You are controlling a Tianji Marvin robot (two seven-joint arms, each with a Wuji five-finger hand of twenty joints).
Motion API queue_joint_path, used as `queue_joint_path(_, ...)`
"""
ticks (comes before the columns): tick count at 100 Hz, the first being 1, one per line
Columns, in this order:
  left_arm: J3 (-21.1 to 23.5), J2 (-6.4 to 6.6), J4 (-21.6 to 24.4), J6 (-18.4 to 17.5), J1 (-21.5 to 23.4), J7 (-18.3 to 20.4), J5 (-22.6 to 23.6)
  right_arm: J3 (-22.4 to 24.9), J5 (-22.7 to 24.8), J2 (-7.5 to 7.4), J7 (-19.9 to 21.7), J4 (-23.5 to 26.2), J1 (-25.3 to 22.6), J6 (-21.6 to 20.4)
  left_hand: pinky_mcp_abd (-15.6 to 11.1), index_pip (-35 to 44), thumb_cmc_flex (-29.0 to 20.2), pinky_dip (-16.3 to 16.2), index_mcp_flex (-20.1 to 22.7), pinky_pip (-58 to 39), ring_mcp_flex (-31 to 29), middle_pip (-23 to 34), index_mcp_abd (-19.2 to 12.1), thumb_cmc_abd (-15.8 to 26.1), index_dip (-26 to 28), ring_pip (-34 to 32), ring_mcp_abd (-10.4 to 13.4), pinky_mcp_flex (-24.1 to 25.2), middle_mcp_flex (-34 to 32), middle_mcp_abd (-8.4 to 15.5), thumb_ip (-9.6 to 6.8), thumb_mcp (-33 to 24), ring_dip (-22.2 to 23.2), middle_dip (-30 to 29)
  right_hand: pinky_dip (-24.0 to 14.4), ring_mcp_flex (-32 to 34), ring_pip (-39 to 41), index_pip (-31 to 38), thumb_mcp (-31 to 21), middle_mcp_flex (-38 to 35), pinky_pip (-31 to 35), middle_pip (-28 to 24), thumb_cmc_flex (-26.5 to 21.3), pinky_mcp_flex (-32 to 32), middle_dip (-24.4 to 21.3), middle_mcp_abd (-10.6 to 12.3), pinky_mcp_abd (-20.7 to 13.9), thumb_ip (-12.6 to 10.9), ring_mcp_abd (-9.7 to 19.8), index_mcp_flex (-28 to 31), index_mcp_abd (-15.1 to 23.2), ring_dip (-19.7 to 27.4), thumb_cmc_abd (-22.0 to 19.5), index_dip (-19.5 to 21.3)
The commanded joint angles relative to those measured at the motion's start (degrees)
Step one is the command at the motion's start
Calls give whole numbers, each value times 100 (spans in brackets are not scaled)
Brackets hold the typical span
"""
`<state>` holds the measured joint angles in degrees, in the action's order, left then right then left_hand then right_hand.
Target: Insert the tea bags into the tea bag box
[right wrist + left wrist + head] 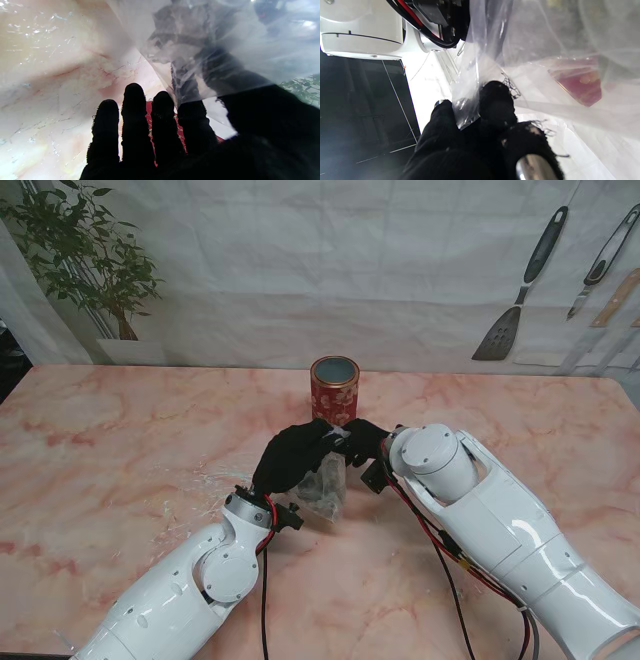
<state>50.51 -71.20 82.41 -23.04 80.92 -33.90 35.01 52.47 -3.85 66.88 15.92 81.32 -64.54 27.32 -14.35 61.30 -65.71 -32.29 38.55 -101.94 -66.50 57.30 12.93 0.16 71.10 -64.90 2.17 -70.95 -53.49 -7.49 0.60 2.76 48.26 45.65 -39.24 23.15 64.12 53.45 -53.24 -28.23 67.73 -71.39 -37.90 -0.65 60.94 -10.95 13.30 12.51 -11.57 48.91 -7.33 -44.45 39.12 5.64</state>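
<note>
Clear plastic tea bag pouch (325, 482) hangs at frame centre, its top edge pinched by the black-gloved left hand (290, 458) and also gripped by the right hand (365, 442). Just beyond them stands the red tea bag box (334, 389), open, on the marble table (120, 470).

Red floral-looking tin (334, 389), black fingers (133, 105)

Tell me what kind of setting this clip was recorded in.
Probably a staged kitchen-style test bench, not a real kitchen. A pink marble-look table stands before a white cloth backdrop, kitchen utensils hang at the right, and a potted plant fills the left corner.
</note>
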Motion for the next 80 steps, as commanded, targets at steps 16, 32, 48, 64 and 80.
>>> queue_joint_path(16, 37, -11, 71, 83, -50, 51, 23, 20, 77, 62, -87, 75, -103, 62, -567, 815, -366, -19, 594, -1742, -626, 1209, 984, 175, 117, -2010, -1020, 699, -724, 734, -257, -384, -74, 65, 42, 175, 218, 734, 118, -198, 219, -264, -616, -16, 74, 97, 123, 130, -14, 367, 61, -15, -377, -4)
queue_joint_path(32, 27, -5, 40, 125, -73, 0, 98, 47, 44, 37, -3, 80, -99, 16, -567, 816, -364, -19, 594, -1742, -626, 1203, 984, 173, 115, -2010, -1020, 699, -731, 781, -257, -385, -74, 61, 64, -200, 89, 915, 314, 217, 106, -205, -763, 226, 120, 80, -30, -16, 44, 67, 60, -3, -888, 741)
queue_joint_path(48, 80, 14, 35, 220, -71, 44, 98, 162, -114, 12, 109, 127, -125, -40, -567, 816, -364, -19, 594, -1742, -626, 1202, 984, 172, 115, -2010, -1020, 699, -731, 756, -256, -384, -74, 63, 169, -725, -124, 988, 262, 707, -216, -118, -922, 527, 50, 49, -153, -128, 80, -186, -183, 128, -1140, 1463)
queue_joint_path(64, 150, 29, 37, 286, -63, 71, 92, 278, -124, -18, 150, 223, -168, -11, -567, 816, -364, -19, 594, -1742, -626, 1198, 984, 171, 115, -2010, -1020, 699, -724, 730, -255, -384, -75, 65, 255, -1026, -223, 1032, 193, 996, -512, -59, -960, 575, -37, 43, -195, -257, 88, -316, -388, 257, -1239, 1883)
queue_joint_path(80, 207, 45, 43, 373, -53, 96, 102, 387, -117, -46, 179, 313, -237, -9, -567, 816, -363, -19, 594, -1742, -626, 1196, 984, 170, 114, -2010, -1020, 699, -717, 628, -255, -382, -75, 68, 280, -1133, -263, 1040, 130, 1089, -649, 7, -939, 590, -91, 14, -211, -311, 97, -357, -457, 325, -1275, 2022)
